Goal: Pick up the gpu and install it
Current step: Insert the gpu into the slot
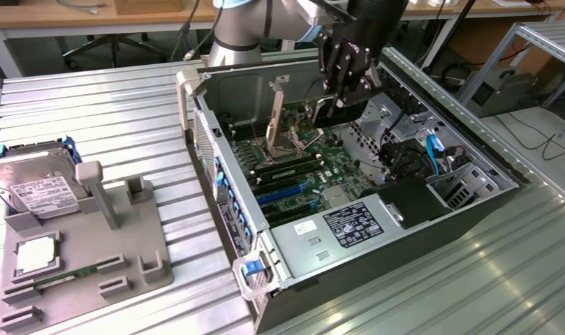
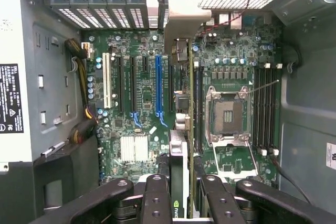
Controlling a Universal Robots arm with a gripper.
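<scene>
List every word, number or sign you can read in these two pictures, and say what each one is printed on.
Only a few letters can be read for certain.
The power supply label: print too small.
The white sticker beside that label: blurred.
The hard drive label: print too small.
The gpu: a green mark on its edge, with the letters "NVI".

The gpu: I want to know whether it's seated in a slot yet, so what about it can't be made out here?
Whether its contact edge meets the motherboard: the wrist view sees the gpu edge-on, which hides that edge.
Its lower edge: exterior view, too small among the board's parts.
Its held end: wrist view, covered by the fingers and cut off by the picture edge.
</scene>
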